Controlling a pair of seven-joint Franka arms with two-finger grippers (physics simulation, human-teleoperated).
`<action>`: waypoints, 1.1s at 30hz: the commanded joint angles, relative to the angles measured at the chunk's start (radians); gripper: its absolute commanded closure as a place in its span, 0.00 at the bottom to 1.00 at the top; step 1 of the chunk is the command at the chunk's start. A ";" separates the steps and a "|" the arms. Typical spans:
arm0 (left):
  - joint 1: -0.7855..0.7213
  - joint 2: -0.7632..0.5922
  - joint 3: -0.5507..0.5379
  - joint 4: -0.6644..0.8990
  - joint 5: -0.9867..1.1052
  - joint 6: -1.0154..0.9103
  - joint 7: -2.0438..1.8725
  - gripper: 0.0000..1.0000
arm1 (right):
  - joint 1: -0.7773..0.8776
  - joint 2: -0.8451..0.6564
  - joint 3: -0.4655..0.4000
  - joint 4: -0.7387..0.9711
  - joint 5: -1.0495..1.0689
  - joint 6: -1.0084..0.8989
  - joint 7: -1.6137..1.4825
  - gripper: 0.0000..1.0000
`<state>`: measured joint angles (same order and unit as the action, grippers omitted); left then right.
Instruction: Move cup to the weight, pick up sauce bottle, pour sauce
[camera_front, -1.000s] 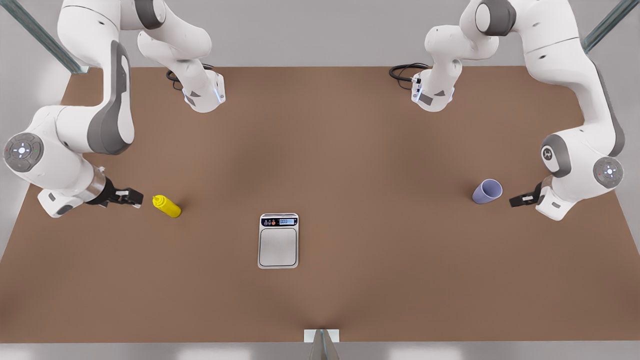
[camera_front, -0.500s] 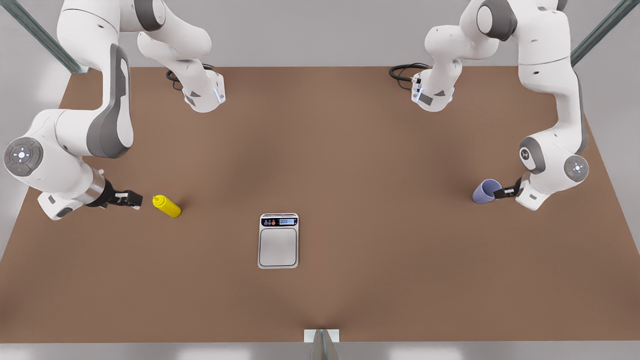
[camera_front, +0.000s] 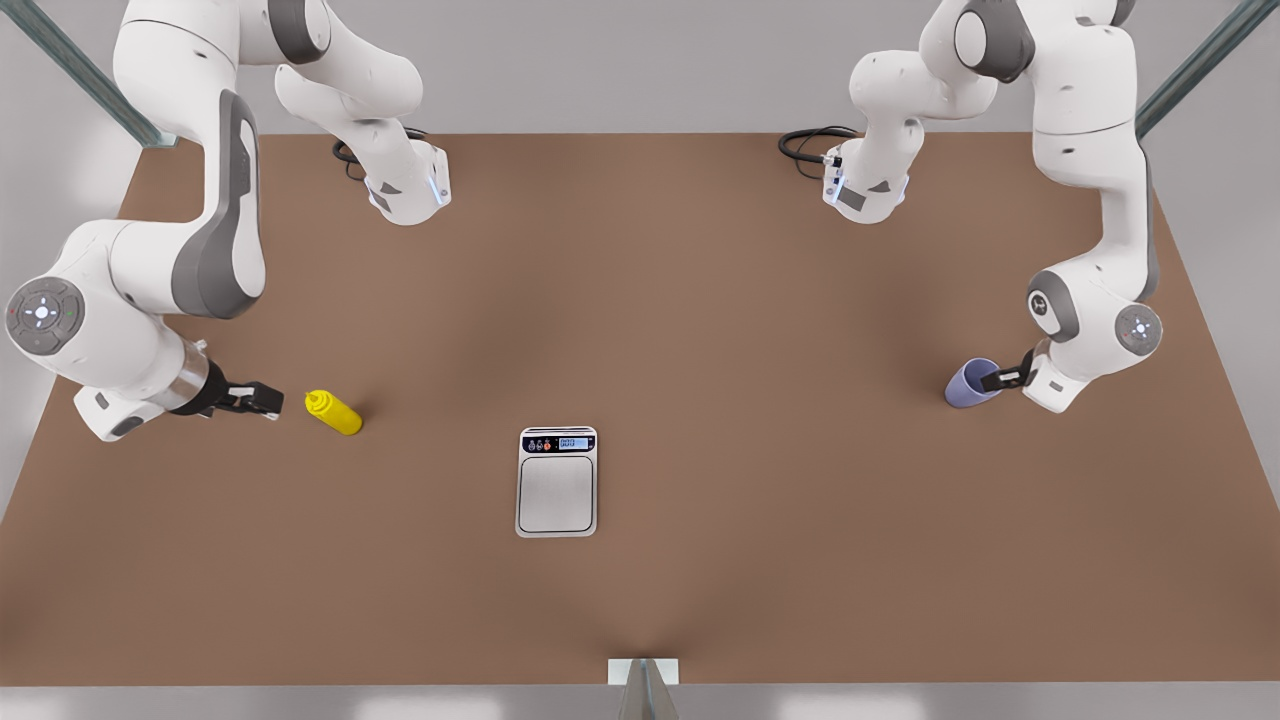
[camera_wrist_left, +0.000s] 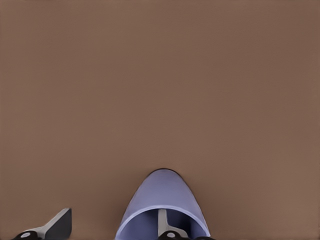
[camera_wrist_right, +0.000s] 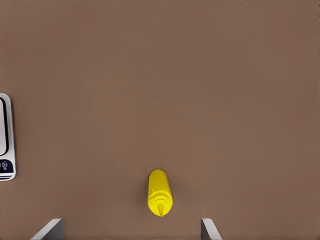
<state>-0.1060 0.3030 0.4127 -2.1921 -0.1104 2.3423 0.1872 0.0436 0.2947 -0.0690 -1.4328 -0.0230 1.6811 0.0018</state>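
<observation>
The lavender-blue cup sits on the table at the front view's right. My left gripper is open at its rim. In the left wrist view one finger is inside the cup and the other finger is outside its wall. The yellow sauce bottle stands upright at the front view's left, nozzle up. That gripper is open and a short way from the bottle, touching nothing. The weight, a silver scale, lies flat near the table's middle.
Both arm bases stand at the table's far edge with black cables. A small bracket sits at the near edge. The scale's edge shows in the right wrist view. Brown tabletop lies between cup, scale and bottle.
The left arm swung in toward the cup and its gripper now has one finger inside the cup's mouth. The right arm shifted only slightly. Cup, bottle and scale stayed put.
</observation>
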 joint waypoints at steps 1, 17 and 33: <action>0.000 0.001 0.000 0.000 -0.012 0.000 0.000 0.25 | -0.001 0.001 0.000 0.000 0.000 0.000 0.000 0.00; -0.012 0.059 -0.009 -0.014 -0.095 0.049 0.034 0.68 | -0.001 0.003 -0.002 0.002 0.000 0.003 -0.002 0.00; -0.012 0.056 -0.009 -0.014 -0.095 0.049 0.048 0.79 | -0.001 0.004 0.000 0.014 0.000 0.000 -0.002 0.00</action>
<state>-0.1183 0.3585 0.4037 -2.2047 -0.1794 2.3922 0.2318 0.0432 0.2992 -0.0690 -1.4177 -0.0230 1.6813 0.0000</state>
